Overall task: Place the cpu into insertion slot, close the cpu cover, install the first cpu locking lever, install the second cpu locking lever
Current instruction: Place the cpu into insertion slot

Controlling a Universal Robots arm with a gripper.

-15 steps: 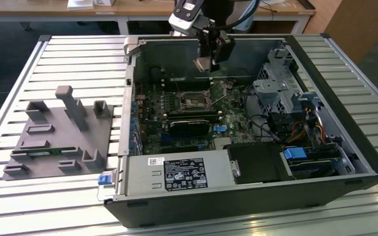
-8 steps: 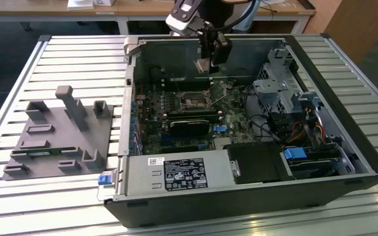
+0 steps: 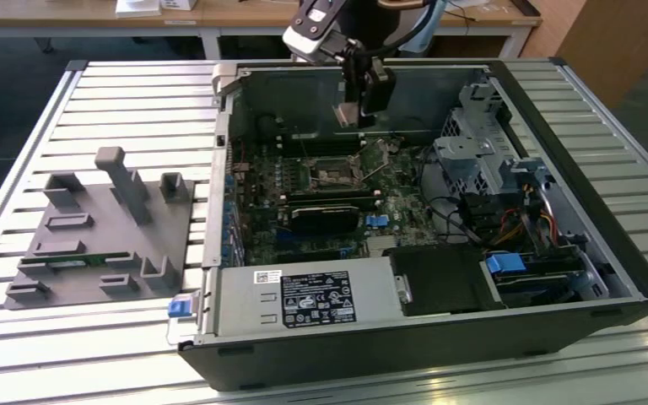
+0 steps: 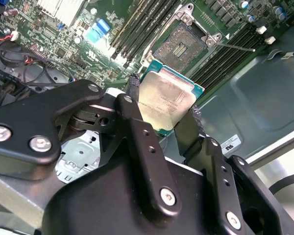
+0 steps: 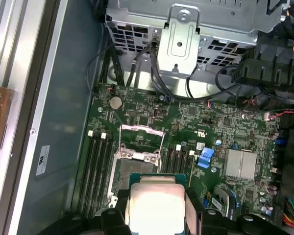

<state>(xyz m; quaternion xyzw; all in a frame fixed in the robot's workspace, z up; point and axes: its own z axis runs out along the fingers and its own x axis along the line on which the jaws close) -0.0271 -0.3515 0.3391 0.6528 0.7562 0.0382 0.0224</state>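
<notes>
Slatted metal table (image 3: 99, 93) carries an open computer case (image 3: 594, 253) lying on its side, with a grey plastic fixture tray (image 3: 88, 236) beside it on the exterior view's left. Above the case, close to its far wall, the gripper (image 3: 353, 118) hangs over the green motherboard (image 3: 403, 198). In the second wrist view the gripper (image 4: 164, 98) has its two black fingers (image 4: 142, 142) drawn in against opposite edges of the cpu (image 4: 166, 100), so the chip is pinched between the tips with its pale metal top and green rim showing between them. In the first wrist view the cpu (image 5: 156, 205) sits squarely between the fingertips of the gripper (image 5: 156, 200), glaring bright. The insertion slot (image 4: 180, 43) lies on the board just beyond the held chip in both wrist views, bare, with its brownish pin field exposed and nothing seated in it. The chip is clear of it, raised above the board and not touching the socket frame. In the exterior view the insertion slot (image 3: 332, 175) is below the gripper and a little nearer the camera. The cpu cover (image 5: 139, 129) stands swung open on the side of the insertion slot (image 5: 130, 169) away from the gripper, its square cut-out showing the board behind. A thin metal lever (image 4: 237, 47) juts out sideways from a corner of the socket. Long black memory slots (image 5: 95, 166) run along both sides of the socket, and a perforated metal drive cage (image 5: 186, 29) with trailing cables stands past the edge of the board.
</notes>
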